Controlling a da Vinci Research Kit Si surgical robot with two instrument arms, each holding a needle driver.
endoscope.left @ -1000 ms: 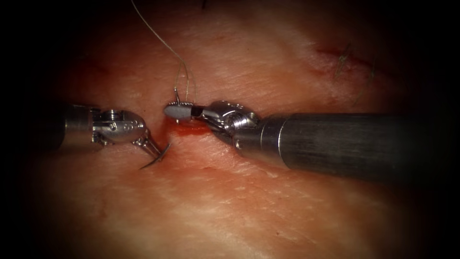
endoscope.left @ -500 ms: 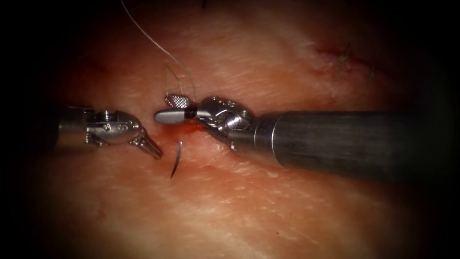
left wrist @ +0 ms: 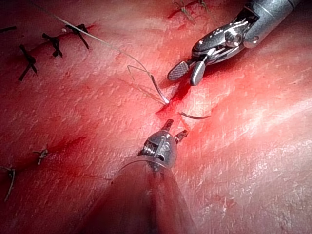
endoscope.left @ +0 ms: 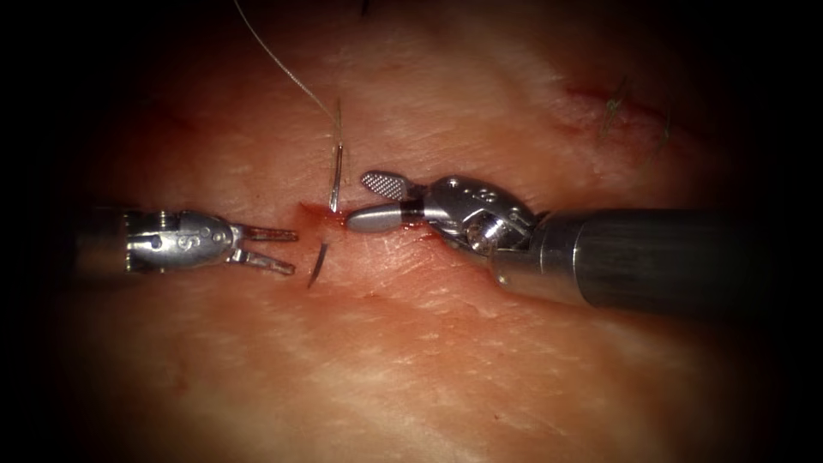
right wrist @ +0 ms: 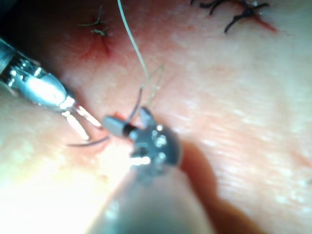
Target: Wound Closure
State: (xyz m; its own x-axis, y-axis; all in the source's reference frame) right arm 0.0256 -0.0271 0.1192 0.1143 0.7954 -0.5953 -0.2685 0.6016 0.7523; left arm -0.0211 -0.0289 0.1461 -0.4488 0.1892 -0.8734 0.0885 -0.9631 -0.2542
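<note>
At the cut (endoscope.left: 319, 216) in the tissue (endoscope.left: 411, 360), the needle (endoscope.left: 334, 184) is sitting driven through both lips, released since earlier by the left tool (endoscope.left: 276, 248) and right tool (endoscope.left: 371, 200), both now gaping empty.

we see the tissue (endoscope.left: 446, 369) carrying everything: its cut (endoscope.left: 377, 244) runs across the middle, wet with red fluid (endoscope.left: 330, 225). the needle (endoscope.left: 335, 176) sits in the tissue at the cut, both ends showing, thread (endoscope.left: 279, 60) trailing off toward the far edge. stitched cuts (left wrist: 51, 44) lie elsewhere on it.
</note>
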